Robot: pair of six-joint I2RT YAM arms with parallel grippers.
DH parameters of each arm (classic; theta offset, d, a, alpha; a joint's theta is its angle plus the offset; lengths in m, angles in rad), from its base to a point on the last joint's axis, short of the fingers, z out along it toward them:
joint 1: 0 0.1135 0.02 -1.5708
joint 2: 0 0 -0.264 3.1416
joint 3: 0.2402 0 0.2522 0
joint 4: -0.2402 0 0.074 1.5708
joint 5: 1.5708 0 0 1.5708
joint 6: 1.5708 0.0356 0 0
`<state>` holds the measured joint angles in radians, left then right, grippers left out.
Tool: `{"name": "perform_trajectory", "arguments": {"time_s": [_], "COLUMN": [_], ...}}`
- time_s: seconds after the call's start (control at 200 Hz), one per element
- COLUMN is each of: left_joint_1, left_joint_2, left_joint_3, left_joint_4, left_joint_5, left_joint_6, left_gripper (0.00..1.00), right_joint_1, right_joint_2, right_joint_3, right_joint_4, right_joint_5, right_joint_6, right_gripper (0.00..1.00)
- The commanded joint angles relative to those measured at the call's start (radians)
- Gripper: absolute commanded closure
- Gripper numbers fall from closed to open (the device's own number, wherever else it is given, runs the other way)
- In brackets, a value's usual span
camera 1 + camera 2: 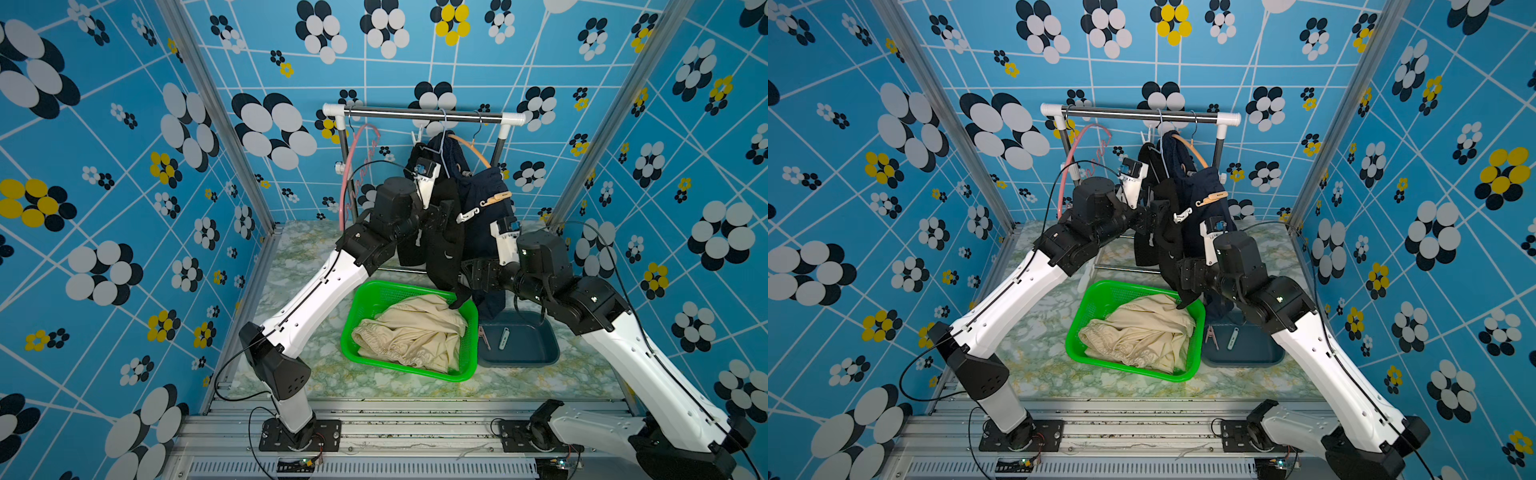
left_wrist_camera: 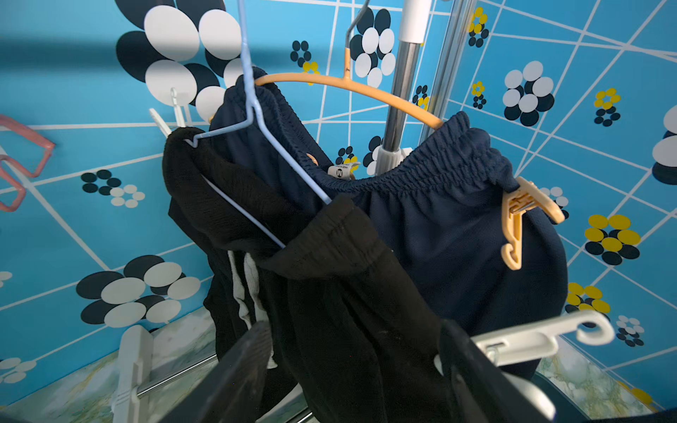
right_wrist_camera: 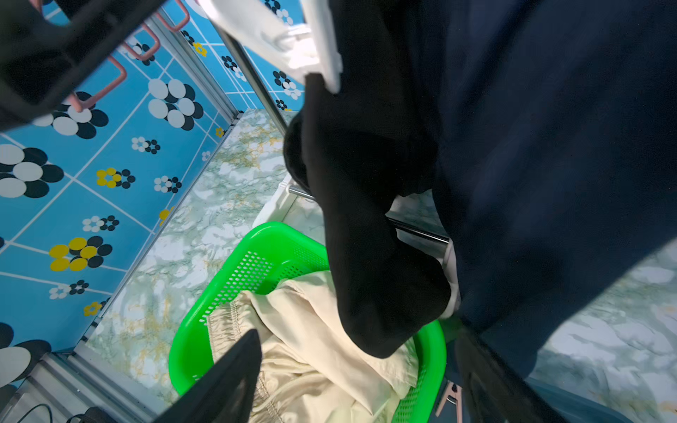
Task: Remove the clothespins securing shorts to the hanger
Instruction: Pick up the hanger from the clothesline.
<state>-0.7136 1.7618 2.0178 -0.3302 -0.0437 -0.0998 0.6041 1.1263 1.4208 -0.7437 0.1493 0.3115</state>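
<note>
**A:** How far along?

**B:** I'd say roughly a third. The beige shorts (image 1: pixel 415 332) lie loose in the green basket (image 1: pixel 347 332), and 2 clothespins (image 1: pixel 484 337) rest in the blue tray (image 1: pixel 536 353). The black shorts (image 2: pixel 348 256) hang on the blue hanger (image 2: pixel 256 110), pinned by a near white clothespin (image 2: pixel 531 338) and a far white clothespin (image 2: pixel 165 117). A tan clothespin (image 2: pixel 524 216) holds the navy shorts (image 2: pixel 439 227).

**A:** Grippers?

**B:** Both are released and grasp nothing. The left gripper (image 2: pixel 355 337) straddles black fabric beside the near pin. The right gripper (image 3: pixel 359 333) gapes beside the hanging shorts.

**A:** Room?

**B:** It's tight between the garments, with the rack post (image 2: pixel 401 91) just behind. The table (image 1: pixel 291 374) in front is taken up by the basket and tray.
</note>
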Motion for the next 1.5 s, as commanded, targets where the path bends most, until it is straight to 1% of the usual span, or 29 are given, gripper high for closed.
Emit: {"name": "perform_trajectory", "arguments": {"time_s": [0.0,0.155,0.295,0.37,0.465,0.59,0.705,0.82,0.9,0.94,0.95,0.965,1.065,1.18,1.26,1.369,1.494], "left_joint_1": [-0.004,-0.009,-0.009,-0.005,0.014,0.072,0.121,0.15,0.167,0.175,0.176,0.178,0.186,0.188,0.19,0.189,0.189], "left_joint_2": [0.076,0.201,0.326,0.361,0.363,0.356,0.325,0.312,0.322,0.33,0.332,0.337,0.37,0.39,0.398,0.409,0.424], "left_joint_3": [0.11,0.29,0.499,0.552,0.55,0.546,0.497,0.465,0.473,0.482,0.485,0.491,0.539,0.55,0.55,0.55,0.551], "left_joint_4": [-0.028,-0.082,-0.195,-0.253,-0.316,-0.408,-0.407,-0.375,-0.35,-0.337,-0.335,-0.333,-0.323,-0.291,-0.26,-0.22,-0.188], "left_joint_5": [-0.074,-0.11,-0.125,-0.139,-0.135,-0.076,0.011,0.069,0.118,0.14,0.146,0.156,0.201,0.224,0.232,0.243,0.242], "left_joint_6": [-0.026,-0.038,-0.025,-0.005,0.008,-0.011,-0.027,-0.024,-0.028,-0.032,-0.033,-0.035,-0.043,-0.044,-0.046,-0.055,-0.063], "left_gripper": [0.2,0.13,0.12,0.11,0.12,0.2,0.32,0.49,0.55,0.56,0.59,0.6,0.64,0.68,0.68,0.62,0.62], "right_joint_1": [-0.007,-0.009,-0.009,-0.009,-0.009,-0.009,-0.008,-0.009,-0.009,-0.009,-0.009,-0.009,-0.009,-0.009,-0.009,-0.009,-0.009], "right_joint_2": [-0.042,-0.05,-0.031,-0.024,-0.021,-0.024,-0.023,-0.016,-0.01,-0.008,-0.007,-0.006,0.0,0.005,0.009,0.01,0.003], "right_joint_3": [-0.056,-0.105,-0.111,-0.113,-0.117,-0.119,-0.115,-0.112,-0.112,-0.114,-0.114,-0.114,-0.115,-0.117,-0.117,-0.125,-0.141], "right_joint_4": [0.058,0.069,0.068,0.066,0.067,0.07,0.085,0.09,0.091,0.092,0.092,0.091,0.092,0.095,0.096,0.1,0.113], "right_joint_5": [0.045,0.059,0.059,0.059,0.061,0.068,0.058,0.055,0.056,0.055,0.055,0.054,0.053,0.049,0.041,0.038,0.03], "right_joint_6": [0.03,0.045,0.055,0.059,0.065,0.073,0.078,0.08,0.083,0.084,0.085,0.084,0.084,0.086,0.086,0.09,0.097], "right_gripper": [0.15,0.14,0.14,0.14,0.14,0.14,0.14,0.14,0.15,0.14,0.14,0.14,0.15,0.15,0.15,0.15,0.15]}}
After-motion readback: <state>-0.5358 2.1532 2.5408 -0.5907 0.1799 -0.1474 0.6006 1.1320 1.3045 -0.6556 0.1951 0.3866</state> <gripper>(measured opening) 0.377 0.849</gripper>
